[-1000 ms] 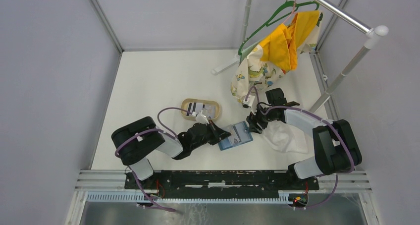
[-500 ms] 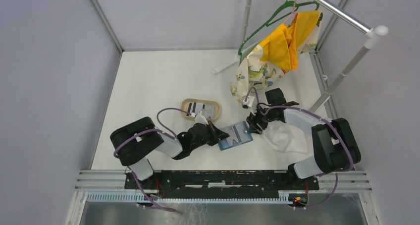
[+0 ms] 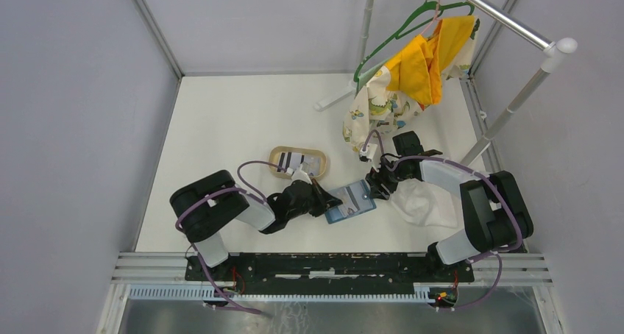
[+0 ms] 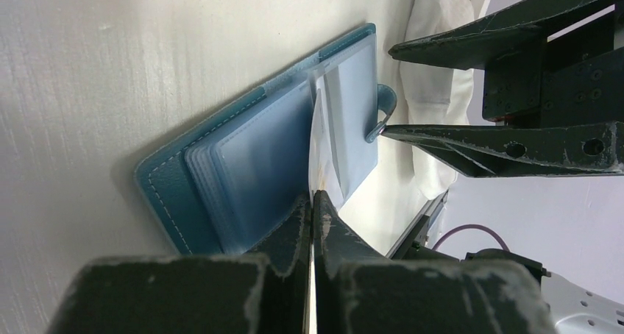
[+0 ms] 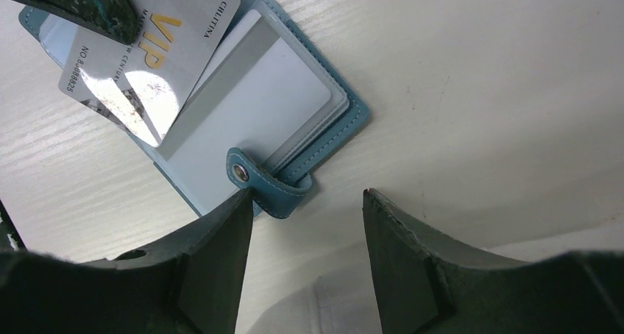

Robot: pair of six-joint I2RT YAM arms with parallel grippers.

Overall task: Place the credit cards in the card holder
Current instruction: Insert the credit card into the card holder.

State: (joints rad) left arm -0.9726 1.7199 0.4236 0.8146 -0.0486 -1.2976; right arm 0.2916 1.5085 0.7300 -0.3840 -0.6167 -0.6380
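Got left gripper [image 4: 313, 201] pinched tight on a pale VIP card [image 5: 147, 51], held edge-on straight out from the fingertips. Leading corner of that card lying over the open card holder [image 4: 243, 157], flat on the table [image 3: 221, 121] directly ahead of that gripper, clear sleeves fanned upward. Can't tell if tucked into a sleeve or only resting on top. Right gripper [image 5: 307, 200] facing in from the holder's far edge, jaws apart with nothing between them but the blue snap tab [image 5: 268, 190]; one fingertip [image 4: 427, 137] touching or just short of the tab, can't tell which. Stitched cover edge of the holder nearest the left gripper, tab end nearest the right. White cloth [image 3: 427, 201] bunched under and behind the right gripper, near the holder's far side. Tan oval tray [image 3: 274, 157] near the left gripper, off its flank on the side away from the arm bases, with the remaining credit cards [image 3: 298, 160] inside, black and white stripes showing. Clothes rack [image 3: 508, 18] with yellow garment [image 3: 427, 62] and green hanger [image 3: 412, 21] well beyond the right gripper, apart from both tools.
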